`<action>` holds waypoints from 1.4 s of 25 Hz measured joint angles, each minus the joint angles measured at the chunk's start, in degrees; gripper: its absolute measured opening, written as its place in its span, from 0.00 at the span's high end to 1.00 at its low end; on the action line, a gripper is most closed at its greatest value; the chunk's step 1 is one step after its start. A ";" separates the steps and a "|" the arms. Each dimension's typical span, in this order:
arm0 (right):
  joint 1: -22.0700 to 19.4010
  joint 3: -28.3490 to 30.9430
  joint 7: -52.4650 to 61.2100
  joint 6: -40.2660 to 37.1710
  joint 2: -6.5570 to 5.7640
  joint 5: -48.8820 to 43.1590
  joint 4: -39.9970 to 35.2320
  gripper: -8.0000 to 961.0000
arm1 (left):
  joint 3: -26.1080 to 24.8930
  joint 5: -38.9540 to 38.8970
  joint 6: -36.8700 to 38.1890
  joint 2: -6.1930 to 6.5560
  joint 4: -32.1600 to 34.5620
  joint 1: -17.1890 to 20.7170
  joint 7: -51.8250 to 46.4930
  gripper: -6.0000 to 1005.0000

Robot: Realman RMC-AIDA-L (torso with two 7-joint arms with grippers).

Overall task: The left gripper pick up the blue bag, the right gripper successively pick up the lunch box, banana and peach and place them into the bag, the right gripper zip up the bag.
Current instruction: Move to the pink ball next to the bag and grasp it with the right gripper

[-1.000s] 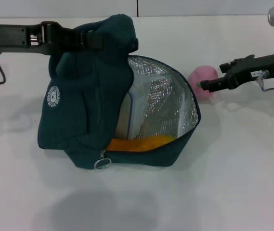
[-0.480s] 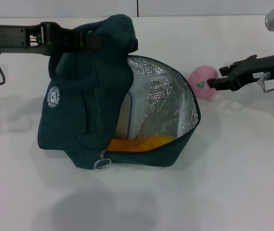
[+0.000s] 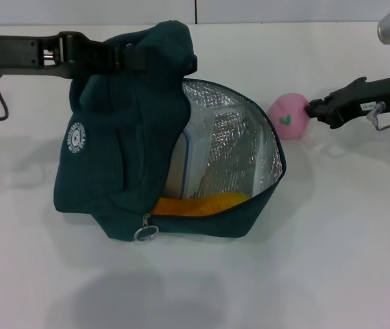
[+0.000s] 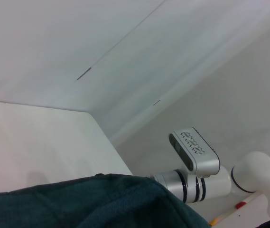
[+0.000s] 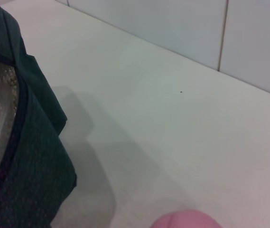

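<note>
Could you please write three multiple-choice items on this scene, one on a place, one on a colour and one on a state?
1. Where is the peach?
A. inside the bag
B. on the table right of the bag, at the right tool's tip
C. under the left arm

2. What colour is the bag's lining?
A. silver
B. red
C. black

3. What state is the bag in?
A. zipped shut
B. lying flat and empty
C. open, held up by the left tool

Answers: 1 B, the peach sits by the right tool. 2 A, the foil shines silver. 3 C, the left tool grips its top and the banana shows inside.
</note>
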 joint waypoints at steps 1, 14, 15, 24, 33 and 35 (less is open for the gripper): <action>-0.01 0.00 0.00 -0.04 0.00 0.00 -0.10 0.77 | 0.00 0.00 0.00 0.00 0.00 0.00 0.01 0.96; -2.34 0.57 1.05 -1.28 -0.02 1.36 -4.02 0.96 | -0.28 -0.22 0.00 0.00 0.00 0.06 0.22 0.96; -2.44 0.60 1.51 -1.57 -0.05 1.44 -4.23 0.96 | -0.28 -0.38 0.00 0.00 0.00 0.05 0.26 0.96; -2.04 0.71 3.49 -1.91 -0.04 1.75 -3.13 0.62 | -0.28 -0.69 -0.55 0.07 0.00 -0.18 0.29 0.96; -1.88 0.42 3.61 -1.68 0.00 1.75 -2.89 0.27 | -0.28 -0.81 -0.71 0.00 0.00 0.27 0.29 0.96; -1.90 0.31 3.61 -1.54 0.00 1.75 -2.69 0.24 | -0.28 -0.86 -0.71 -0.06 0.00 0.31 0.40 0.96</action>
